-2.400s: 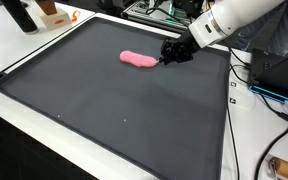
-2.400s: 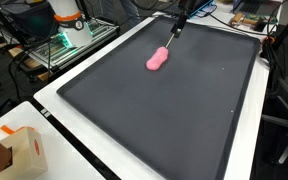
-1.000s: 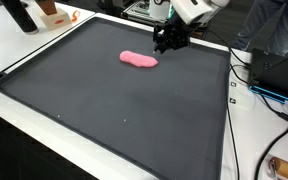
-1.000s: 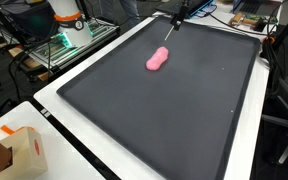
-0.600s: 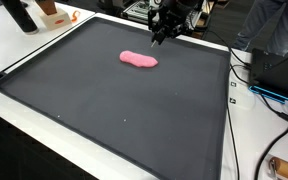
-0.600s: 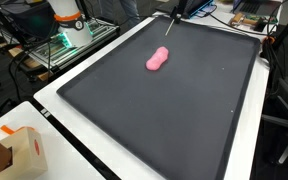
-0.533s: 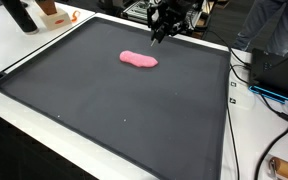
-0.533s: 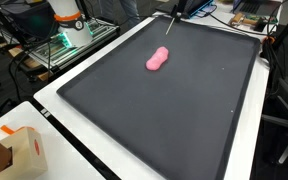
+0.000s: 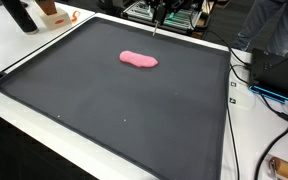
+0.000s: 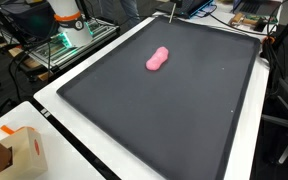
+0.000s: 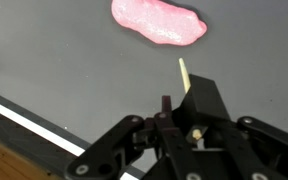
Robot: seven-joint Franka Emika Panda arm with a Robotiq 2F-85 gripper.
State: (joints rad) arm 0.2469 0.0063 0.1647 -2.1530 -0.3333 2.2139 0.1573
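A pink, soft-looking lump [image 9: 138,60] [image 10: 157,60] lies on the far half of a dark grey mat [image 9: 134,115] [image 10: 174,110]. My gripper [image 9: 157,18] [image 10: 173,8] hangs high above the mat's far edge, mostly cut off by the frame in both exterior views. In the wrist view the gripper [image 11: 184,106] is shut on a thin pale stick [image 11: 183,72], whose tip pokes out toward the pink lump [image 11: 157,21]. The stick's tip is clear of the lump and above the mat.
A white table [image 9: 19,50] borders the mat. A wooden roller lies at one near corner. A dark cylinder and an orange-white item [image 10: 68,20] stand beside the mat. Cables [image 9: 274,95] and equipment lie along another side.
The gripper, still holding the stick, has lifted away from the pink lump and drawn back to the mat's far edge. The lump has stayed where it was.
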